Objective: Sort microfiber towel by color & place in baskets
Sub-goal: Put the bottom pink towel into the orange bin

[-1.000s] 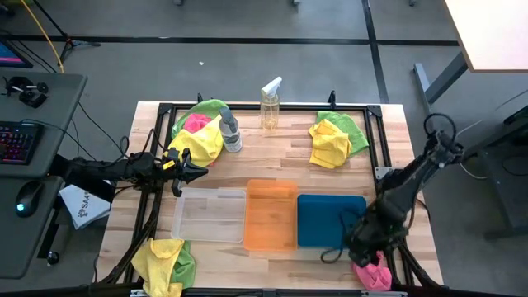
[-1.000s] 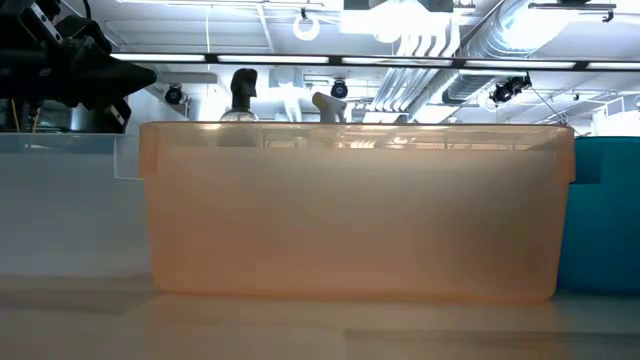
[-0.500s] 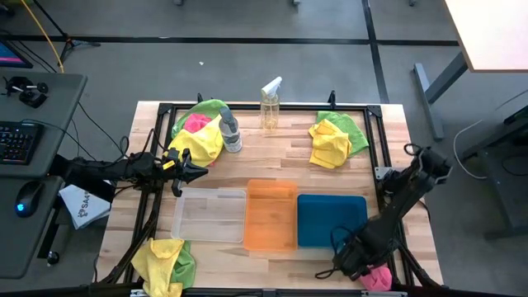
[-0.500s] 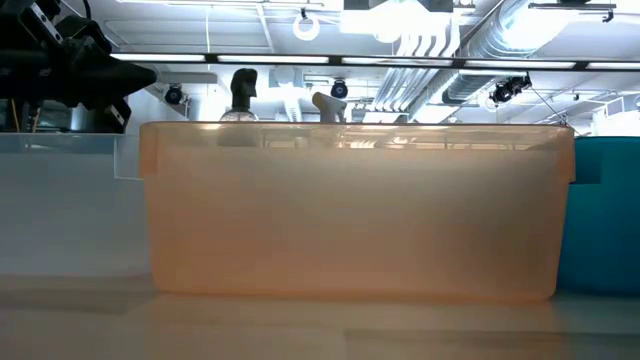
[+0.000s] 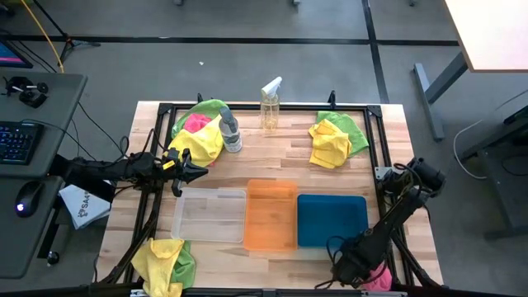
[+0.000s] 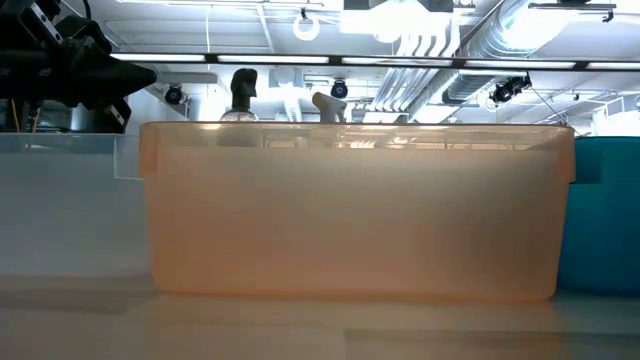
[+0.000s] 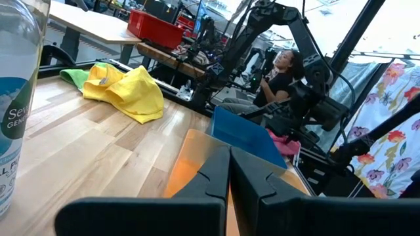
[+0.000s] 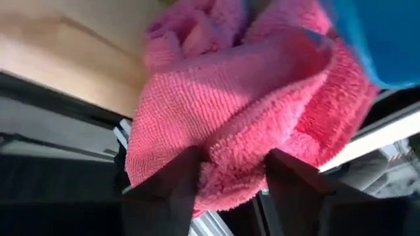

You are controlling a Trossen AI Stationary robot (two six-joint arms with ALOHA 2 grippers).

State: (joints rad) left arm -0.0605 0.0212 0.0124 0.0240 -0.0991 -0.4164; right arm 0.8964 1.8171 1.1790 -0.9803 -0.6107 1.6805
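Three baskets stand in a row near the table's near edge: clear (image 5: pixel 209 214), orange (image 5: pixel 271 214), dark blue (image 5: pixel 332 220). A crumpled pink towel (image 5: pixel 381 279) lies at the near right corner, beside the blue basket. My right gripper (image 5: pixel 359 268) is down on it, open, with the pink towel (image 8: pixel 230 111) bulging between its fingers. My left gripper (image 5: pixel 198 171) waits shut above the table, just beyond the clear basket's far left corner. It is next to the far left pile of yellow, pink and green towels (image 5: pixel 198 134). My right gripper has its open fingers (image 8: pixel 172 190) set on either side of a bunched fold of the pink towel (image 8: pixel 226 167). It comes from above, slanting toward the near edge. The towel lies crumpled on the table corner against the blue basket (image 8: pixel 371 39).
Yellow-on-green towels (image 5: pixel 337 139) lie at the far right, and a yellow and green pile (image 5: pixel 165 260) at the near left corner. A spray bottle (image 5: pixel 271 103) and a dark-capped bottle (image 5: pixel 229 132) stand near the far edge. Bare wood lies between bottles and baskets.
My right arm has folded lower and its gripper has travelled toward the table's near edge, down onto the pink towel, which it now covers more. The left arm and the baskets have kept still.
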